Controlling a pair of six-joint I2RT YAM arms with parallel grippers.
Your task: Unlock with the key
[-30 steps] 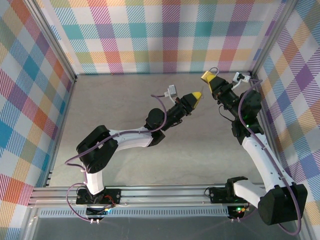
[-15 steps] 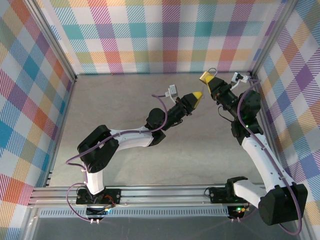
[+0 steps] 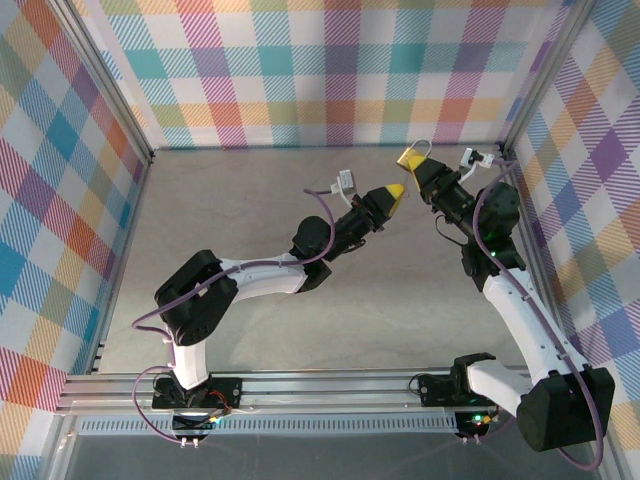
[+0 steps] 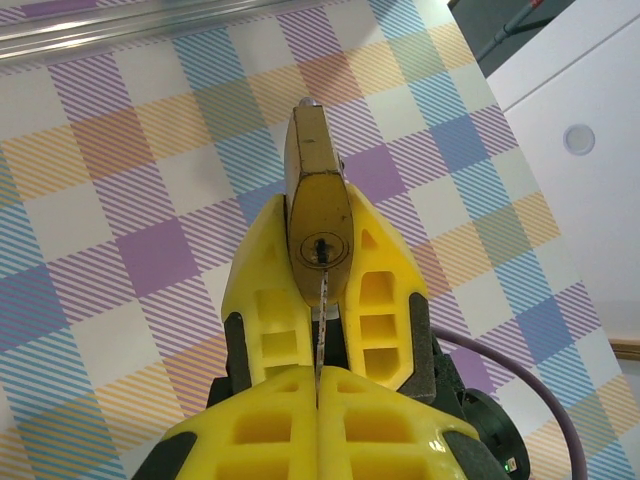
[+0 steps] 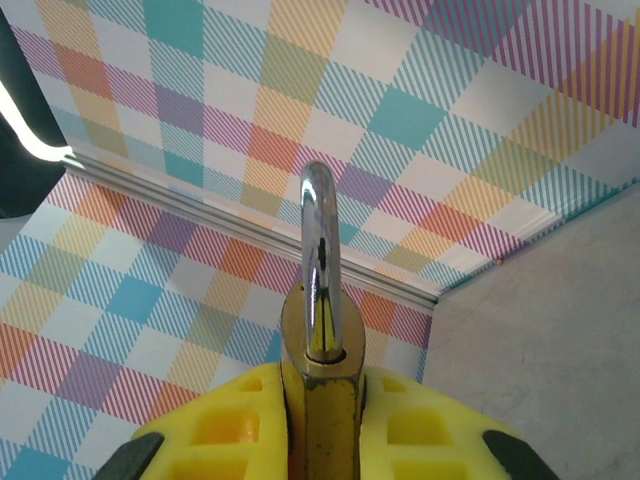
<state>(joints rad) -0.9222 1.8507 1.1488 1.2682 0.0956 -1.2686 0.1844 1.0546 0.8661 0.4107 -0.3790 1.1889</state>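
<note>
From above: nudged padlock (image 3: 411, 156) leftward, nearer left gripper (image 3: 397, 190), pinched midair in right gripper (image 3: 420, 168). Via left wrist: clamped on key (image 4: 320, 320), with tip at keyhole (image 4: 320, 248). Via right wrist: finds shackle (image 5: 318, 250) seated; yet to push in, turn.

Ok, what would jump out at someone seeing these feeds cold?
A brass padlock with a silver shackle stands out, held near the far right corner by the right gripper. Facing it, the left gripper pinches a silver key whose blade lines up with the keyhole in the left wrist view.
</note>
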